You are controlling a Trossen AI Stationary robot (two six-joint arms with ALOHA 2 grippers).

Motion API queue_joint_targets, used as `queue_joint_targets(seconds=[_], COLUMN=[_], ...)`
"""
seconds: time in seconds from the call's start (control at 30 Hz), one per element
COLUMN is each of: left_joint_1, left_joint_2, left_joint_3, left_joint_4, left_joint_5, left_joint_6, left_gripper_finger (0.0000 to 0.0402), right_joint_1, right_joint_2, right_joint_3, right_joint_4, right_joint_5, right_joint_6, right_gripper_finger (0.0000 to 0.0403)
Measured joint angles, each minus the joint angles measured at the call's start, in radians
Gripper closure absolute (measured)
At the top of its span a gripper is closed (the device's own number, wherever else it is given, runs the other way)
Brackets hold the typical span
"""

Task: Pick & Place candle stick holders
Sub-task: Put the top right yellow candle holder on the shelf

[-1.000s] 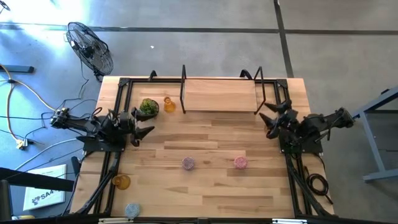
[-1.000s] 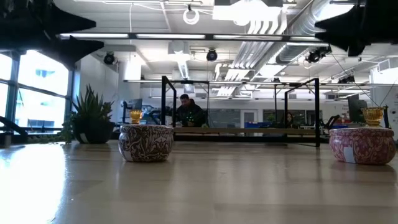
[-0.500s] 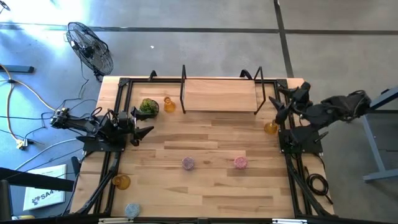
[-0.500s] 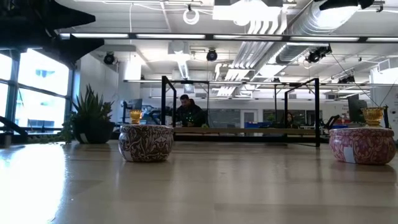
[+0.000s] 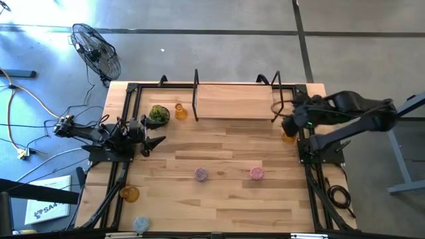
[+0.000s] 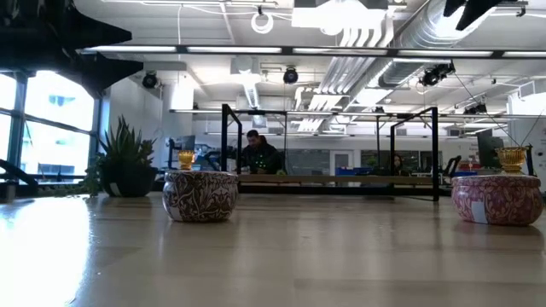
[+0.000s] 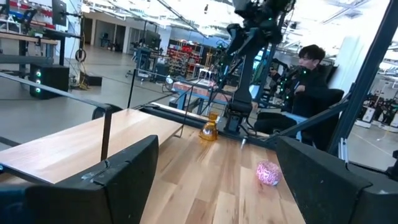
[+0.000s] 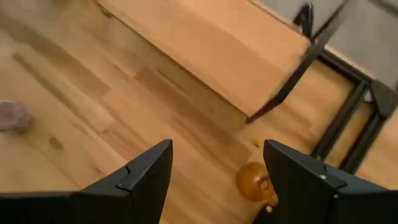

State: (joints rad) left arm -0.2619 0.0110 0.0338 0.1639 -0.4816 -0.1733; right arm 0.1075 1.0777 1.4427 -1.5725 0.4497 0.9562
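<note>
Three amber bottle-shaped candle stick holders stand on the wooden table: one [image 5: 179,111] beside the plant, one [image 5: 129,194] near left, one [image 5: 289,136] by the right edge. Round holders stand upright too: lilac [image 5: 201,174], pink [image 5: 257,173] and pale blue [image 5: 141,224]. My right gripper [image 5: 292,119] hangs open in the air, slanting down over the right amber holder [image 8: 254,182], which shows between and beyond its fingers [image 8: 143,177]. At the left edge my left gripper [image 5: 156,141] waits open, pointing across the table.
A raised wooden shelf [image 5: 236,99] on black legs spans the far middle. A small green plant [image 5: 158,114] sits at the far left. Black frame rails [image 5: 118,179] run along both sides. A person [image 7: 311,74] sits beyond the table's right edge.
My right gripper has risen from its low place at the table's right edge, swung up and tipped steeply downward, and now hangs above the right amber holder, which it had covered before. The holders have stayed put.
</note>
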Motion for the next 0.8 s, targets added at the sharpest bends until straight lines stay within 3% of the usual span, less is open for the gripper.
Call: queue_joint_targets(seconds=[0.27,0.5,0.8], left_joint_1=[0.000,0.000,0.000], left_joint_2=[0.000,0.000,0.000], left_joint_3=[0.000,0.000,0.000], left_joint_4=[-0.010,-0.025,-0.078], left_joint_5=[0.032,0.106,0.114], left_joint_6=[-0.076,-0.098,-0.098], left_gripper_finger=[0.0080,0.0080,0.0080], right_joint_1=[-0.225,-0.357,-0.451], right_joint_2=[0.094,0.147,0.130], right_joint_3=[-0.001,-0.015,-0.275], right_joint_4=[0.002,0.004,-0.001], right_joint_5=[-0.107,-0.263,-0.382], right_joint_6=[0.003,-0.103,-0.159], right_gripper_finger=[0.0156,0.0156,0.0156])
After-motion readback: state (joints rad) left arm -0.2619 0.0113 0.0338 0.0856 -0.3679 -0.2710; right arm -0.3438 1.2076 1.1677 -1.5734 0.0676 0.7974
